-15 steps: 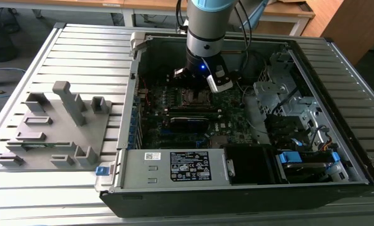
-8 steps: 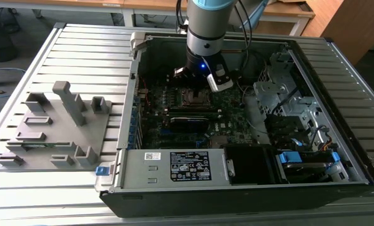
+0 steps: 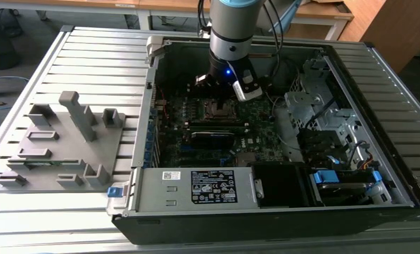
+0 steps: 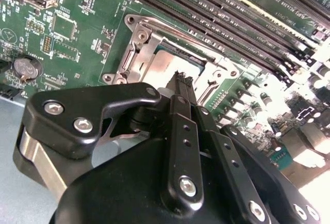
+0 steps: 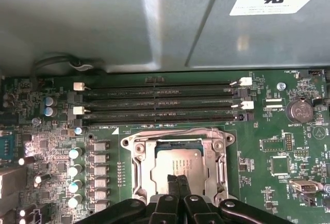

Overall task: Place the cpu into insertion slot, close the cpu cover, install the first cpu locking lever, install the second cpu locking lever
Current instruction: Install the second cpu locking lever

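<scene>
The cpu (image 5: 178, 161), a dull grey-brown square, lies flat in the insertion slot (image 5: 225, 144) on the green motherboard. The silver cpu cover (image 5: 142, 168) lies down over it, and the chip shows through its window. In the second wrist view the cpu (image 4: 167, 63) and the cover (image 4: 138, 48) show the same. My gripper (image 5: 178, 181) is shut with nothing between its fingers, and its tips hang just over the chip's near edge. The gripper (image 4: 181, 79) has the same pose in the second wrist view. In the exterior view the gripper (image 3: 222, 94) stands directly above the slot (image 3: 220, 109) inside the open computer case.
Long black memory slots (image 5: 160, 102) run beside the socket, with a row of capacitors (image 5: 76, 170) and a coin battery (image 5: 300, 111) nearby. A white-labelled silver box (image 3: 213, 186) and a drive cage (image 3: 323, 116) crowd the case. A grey fixture block (image 3: 62, 143) sits on the exterior view's left.
</scene>
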`<state>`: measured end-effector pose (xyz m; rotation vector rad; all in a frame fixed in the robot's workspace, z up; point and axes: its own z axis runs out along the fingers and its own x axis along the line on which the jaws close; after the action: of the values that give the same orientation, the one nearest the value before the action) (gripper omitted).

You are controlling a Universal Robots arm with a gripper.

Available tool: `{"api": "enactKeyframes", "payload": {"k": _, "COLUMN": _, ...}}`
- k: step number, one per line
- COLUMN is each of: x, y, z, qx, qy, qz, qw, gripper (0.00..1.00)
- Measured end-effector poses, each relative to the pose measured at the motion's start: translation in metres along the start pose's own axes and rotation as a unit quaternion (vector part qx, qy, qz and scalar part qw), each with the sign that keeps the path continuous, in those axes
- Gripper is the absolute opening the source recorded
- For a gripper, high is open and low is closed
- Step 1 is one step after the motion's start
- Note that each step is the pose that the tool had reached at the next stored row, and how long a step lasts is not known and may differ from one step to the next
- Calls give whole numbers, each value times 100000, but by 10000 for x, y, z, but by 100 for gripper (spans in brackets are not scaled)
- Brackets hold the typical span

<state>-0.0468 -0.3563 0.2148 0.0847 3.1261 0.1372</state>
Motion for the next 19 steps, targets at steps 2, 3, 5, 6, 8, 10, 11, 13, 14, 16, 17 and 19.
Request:
{"api": "enactKeyframes", "payload": {"k": 2, "x": 0, "y": 5, "z": 1, "qx": 38, "qy": 5, "qz": -7, "qw": 100000, "gripper": 11}}
{"api": "enactKeyframes", "payload": {"k": 3, "x": 0, "y": 7, "z": 1, "qx": 40, "qy": 5, "qz": -3, "qw": 100000, "gripper": 11}}
{"api": "enactKeyframes", "payload": {"k": 5, "x": 0, "y": 12, "z": 1, "qx": 39, "qy": 5, "qz": -3, "qw": 100000, "gripper": 11}}
{"api": "enactKeyframes", "payload": {"k": 6, "x": -2, "y": 15, "z": 2, "qx": 34, "qy": 4, "qz": -5, "qw": 100000, "gripper": 11}}
{"api": "enactKeyframes", "payload": {"k": 8, "x": -3, "y": 30, "z": 3, "qx": 39, "qy": 3, "qz": 8, "qw": 100000, "gripper": 11}}
{"api": "enactKeyframes", "payload": {"k": 10, "x": -4, "y": 37, "z": 4, "qx": 32, "qy": 1, "qz": -3, "qw": 100000, "gripper": 11}}
{"api": "enactKeyframes", "payload": {"k": 11, "x": -3, "y": 41, "z": 4, "qx": 38, "qy": 5, "qz": 1, "qw": 100000, "gripper": 11}}
{"api": "enactKeyframes", "payload": {"k": 13, "x": -10, "y": 45, "z": 5, "qx": 100, "qy": -2, "qz": -4, "qw": 100000, "gripper": 11}}
{"api": "enactKeyframes", "payload": {"k": 14, "x": -21, "y": 47, "z": 6, "qx": 137, "qy": -5, "qz": 0, "qw": 100000, "gripper": 11}}
{"api": "enactKeyframes", "payload": {"k": 16, "x": -29, "y": 47, "z": 6, "qx": 179, "qy": -5, "qz": 5, "qw": 100000, "gripper": 11}}
{"api": "enactKeyframes", "payload": {"k": 17, "x": -29, "y": 47, "z": 6, "qx": 194, "qy": -4, "qz": 14, "qw": 100000, "gripper": 11}}
{"api": "enactKeyframes", "payload": {"k": 19, "x": -30, "y": 48, "z": 6, "qx": 195, "qy": -9, "qz": 40, "qw": 100000, "gripper": 11}}
